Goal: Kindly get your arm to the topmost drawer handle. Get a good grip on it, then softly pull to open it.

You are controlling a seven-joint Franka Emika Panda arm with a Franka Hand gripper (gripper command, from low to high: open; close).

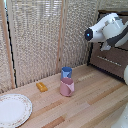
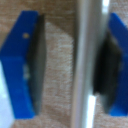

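- Currently: arm (image 1: 107, 27) up against drawer (image 1: 111, 55), exterior view's right.
- Hand (image 2: 70, 62) released, blue fingers (image 2: 20, 65) straddling topmost drawer handle (image 2: 89, 60); one pad touching bar, other apart.
- Pink cup (image 1: 66, 86), plate (image 1: 12, 110) on tabletop (image 1: 90, 105).

The table (image 1: 95, 102) is made of light wooden planks, and the seams between them run diagonally in the exterior view. A white plate (image 1: 12, 110) with a patterned rim lies at the exterior view's left, near the front edge. A small orange block (image 1: 41, 87) lies further back, well apart from the plate. Near the middle stands a pink cup (image 1: 66, 87), and a blue cup (image 1: 66, 73) stands just behind it, close or touching.
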